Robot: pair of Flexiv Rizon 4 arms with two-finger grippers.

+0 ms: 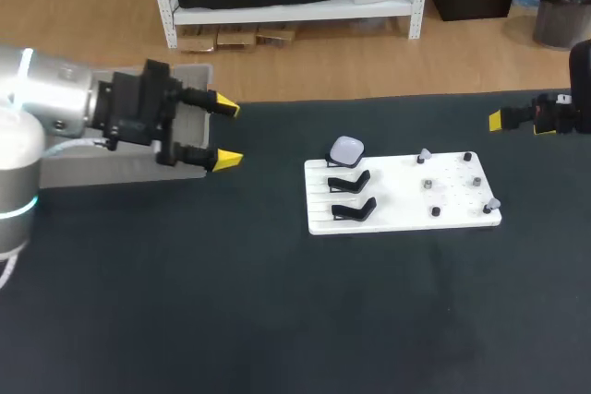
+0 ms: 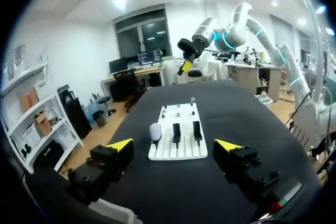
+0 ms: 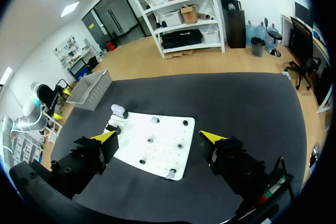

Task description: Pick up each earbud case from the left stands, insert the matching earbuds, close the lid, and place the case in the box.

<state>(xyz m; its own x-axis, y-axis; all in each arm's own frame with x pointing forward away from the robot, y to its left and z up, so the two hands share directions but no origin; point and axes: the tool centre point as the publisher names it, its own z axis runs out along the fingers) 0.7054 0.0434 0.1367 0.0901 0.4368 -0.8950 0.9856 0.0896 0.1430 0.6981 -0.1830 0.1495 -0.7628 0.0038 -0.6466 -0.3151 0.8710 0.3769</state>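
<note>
A big black table [image 1: 277, 320] is filling most of the view from above. A white board [image 1: 397, 196] is lying flat on it, a bit to the right of the middle and turned a little. Thin grooves [image 1: 317, 193] are running along the board's left part. Four small dark knobs [image 1: 435, 212] are sticking up from its right part, well apart from each other. One is standing near the far right corner, one near the front edge, and two between them.
</note>
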